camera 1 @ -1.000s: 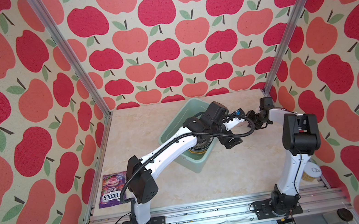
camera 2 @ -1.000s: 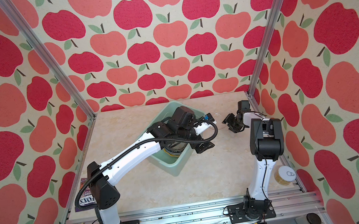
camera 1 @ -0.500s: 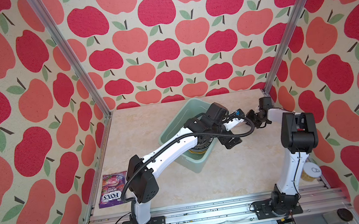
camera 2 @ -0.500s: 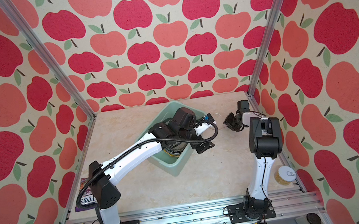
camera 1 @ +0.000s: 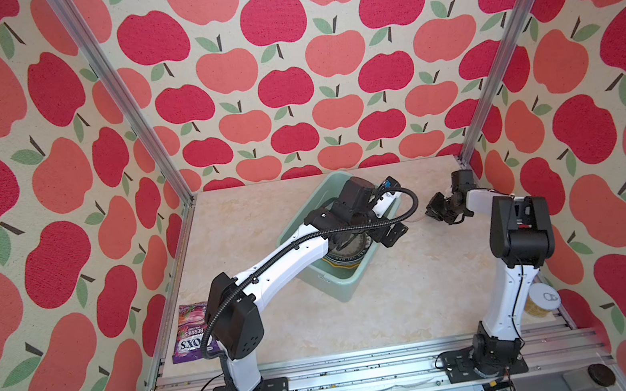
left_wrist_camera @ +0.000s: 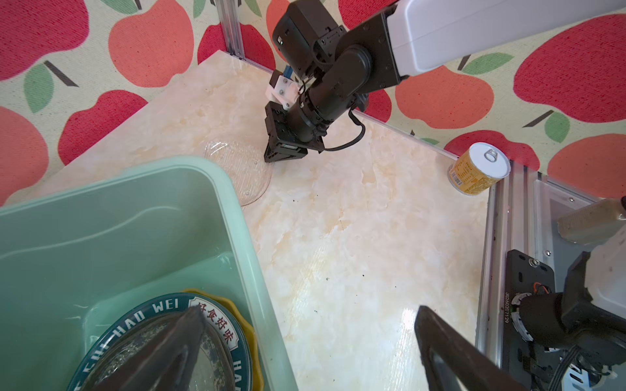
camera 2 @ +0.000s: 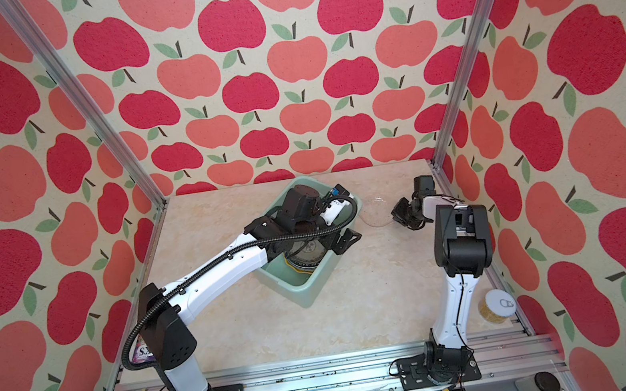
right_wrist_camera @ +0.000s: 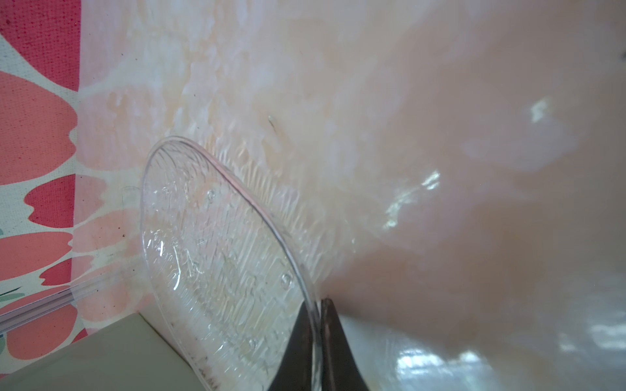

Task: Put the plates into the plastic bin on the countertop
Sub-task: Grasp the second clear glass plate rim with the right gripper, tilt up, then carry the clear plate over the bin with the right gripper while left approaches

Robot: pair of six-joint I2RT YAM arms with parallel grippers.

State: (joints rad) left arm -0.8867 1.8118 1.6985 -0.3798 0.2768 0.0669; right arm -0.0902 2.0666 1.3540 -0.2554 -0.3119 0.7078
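At the near left, a glossy, crinkled purple candy bag [camera 1: 191,334] is lying flat beside the rail. The left end effector [left_wrist_camera: 305,352] is hanging released. Its two dark, wedge-shaped fingers [left_wrist_camera: 169,352] are spreading wide, one over the bin's contents and one outside its wall.

The plastic bin [camera 1: 342,284] is sitting mid-way across the marble-look tabletop [camera 1: 402,296], turned at an angle. It is a smooth, mint-green rectangular tub with rounded corners and a rolled rim. Round plates are lying stacked flat inside it. A lettered plate [left_wrist_camera: 159,306] with a dark teal rim is resting over a yellow plate [left_wrist_camera: 252,338] whose scalloped edge is peeking out. Whether more are lying between them cannot be told.

Just right of the bin, a clear glass plate [camera 2: 377,212] is resting on the tabletop, ribbed and dotted with small bumps. The right end effector [right_wrist_camera: 316,325] is clenching its thin rim between two dark tips. At the near right, a yellow cylindrical can [camera 1: 541,299] with a silvery pull-tab lid is standing by the rail.

Counted: one bag, one bin, two distinguishable plates inside it, one glass plate outside, and one can.
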